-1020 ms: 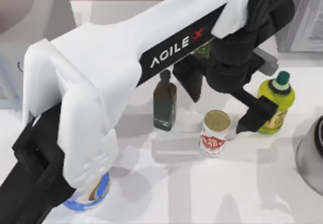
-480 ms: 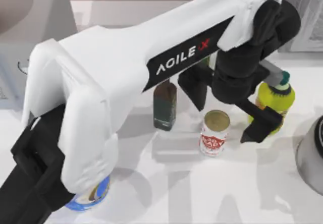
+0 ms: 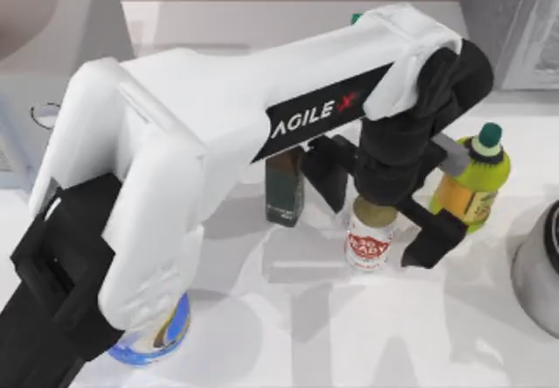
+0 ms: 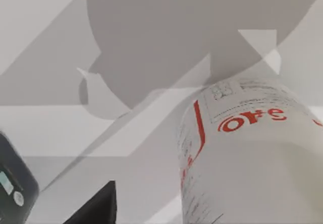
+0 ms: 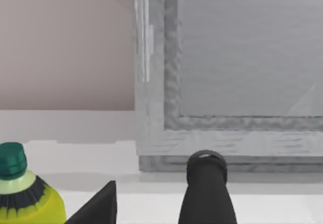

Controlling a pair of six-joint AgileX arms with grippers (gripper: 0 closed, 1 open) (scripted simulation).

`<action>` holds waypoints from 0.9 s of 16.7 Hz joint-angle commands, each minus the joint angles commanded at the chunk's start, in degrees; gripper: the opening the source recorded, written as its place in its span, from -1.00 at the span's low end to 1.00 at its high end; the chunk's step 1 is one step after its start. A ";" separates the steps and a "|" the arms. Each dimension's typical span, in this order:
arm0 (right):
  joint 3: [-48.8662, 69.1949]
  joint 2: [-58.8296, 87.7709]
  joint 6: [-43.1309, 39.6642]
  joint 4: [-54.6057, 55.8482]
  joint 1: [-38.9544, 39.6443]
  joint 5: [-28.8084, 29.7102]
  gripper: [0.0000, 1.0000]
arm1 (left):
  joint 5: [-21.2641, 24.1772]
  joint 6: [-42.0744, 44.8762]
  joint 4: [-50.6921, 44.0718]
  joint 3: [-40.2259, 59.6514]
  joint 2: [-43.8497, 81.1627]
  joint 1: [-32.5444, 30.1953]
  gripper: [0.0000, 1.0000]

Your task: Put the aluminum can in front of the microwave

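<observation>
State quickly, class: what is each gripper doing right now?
Left gripper: open, fingers straddling the small white red-labelled aluminum can, not gripping.
Right gripper: cannot be told.

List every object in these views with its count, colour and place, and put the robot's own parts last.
aluminum can: 1, white with red label, table centre, between the left gripper's fingers.
dark bottle: 1, dark green, just left of the can in the top view.
yellow bottle: 1, yellow-green with dark green cap, right of the can.
paper roll: 1, blue and white, near front edge, partly under the left arm.
microwave: 1, light grey, far left.
darker grey appliance: 1, pale front panel, far right corner.
round grey object: 1, right edge, cut off.
table: 1, white.
left gripper: 1, black, open, astride the can's top.
right gripper: 1, black, near the darker appliance.
</observation>
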 joint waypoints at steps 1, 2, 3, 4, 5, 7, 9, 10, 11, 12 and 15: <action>0.00 0.00 0.00 0.00 0.00 0.00 1.00 | 0.00 0.00 0.00 0.00 0.00 0.00 1.00; 0.00 0.00 0.00 0.00 0.00 0.00 1.00 | 0.00 0.00 0.00 0.00 0.00 0.00 1.00; 0.00 0.00 0.00 0.00 0.00 0.00 1.00 | 0.00 0.00 0.00 0.00 0.00 0.00 1.00; 0.00 0.00 0.00 0.00 0.00 0.00 1.00 | 0.00 0.00 0.00 0.00 0.00 0.00 0.85; 0.00 0.00 0.00 0.00 0.00 0.00 1.00 | 0.00 0.00 0.00 0.00 0.00 0.00 0.70; 0.00 0.00 0.00 0.00 0.00 0.00 1.00 | 0.00 0.00 0.00 0.00 0.00 0.00 0.40; 0.00 0.00 0.00 0.00 0.00 0.00 1.00 | 0.00 0.00 0.00 0.00 0.00 0.00 0.10; 0.00 0.00 0.00 0.00 0.00 0.00 1.00 | 0.00 0.00 0.00 0.00 0.00 0.00 -0.06; 0.00 0.00 0.00 0.00 0.00 0.00 1.00 | 0.00 0.00 0.00 0.00 0.00 0.00 -0.21; 0.00 0.00 0.00 0.00 0.00 0.00 1.00 | 0.00 0.00 0.00 0.00 0.00 0.00 -0.36; 0.00 0.00 0.00 0.00 0.00 0.00 1.00 | 0.00 0.00 0.00 0.00 0.00 0.00 -0.81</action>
